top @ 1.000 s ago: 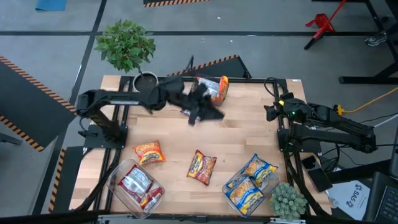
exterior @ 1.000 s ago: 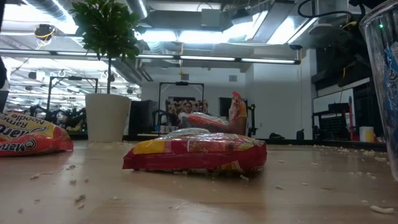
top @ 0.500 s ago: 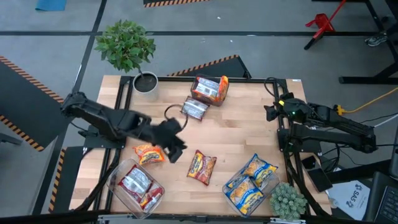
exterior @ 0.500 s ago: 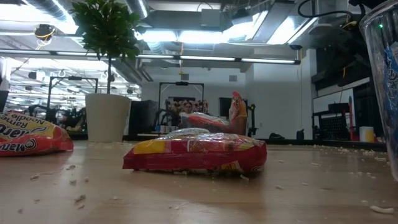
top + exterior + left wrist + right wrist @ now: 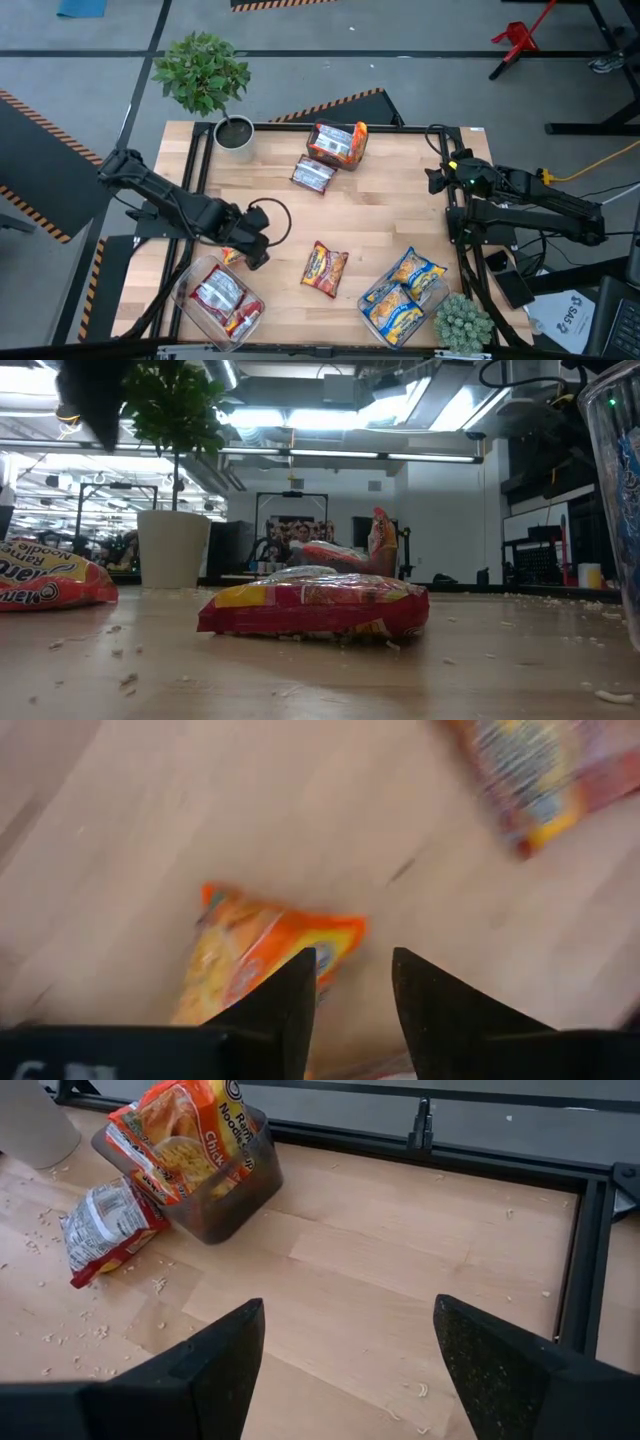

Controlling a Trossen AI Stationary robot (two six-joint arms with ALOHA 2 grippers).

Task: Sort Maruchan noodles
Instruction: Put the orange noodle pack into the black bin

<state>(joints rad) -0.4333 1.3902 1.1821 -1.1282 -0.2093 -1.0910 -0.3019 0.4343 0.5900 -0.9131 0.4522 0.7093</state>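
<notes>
Lower left of the high view, we have the left gripper (image 5: 255,250) parted, empty, right over the orange packet (image 5: 231,256); its long axis runs past the fingers (image 5: 285,1010). Right gripper (image 5: 345,1370) spread wide, empty, well apart.

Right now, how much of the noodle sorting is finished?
Partly. Silver-red packets fill one bin, blue-yellow packets another, orange packets a third. The open left gripper hovers over a loose orange packet. The red-yellow packet and silver packet remain loose; the right gripper waits.
</notes>
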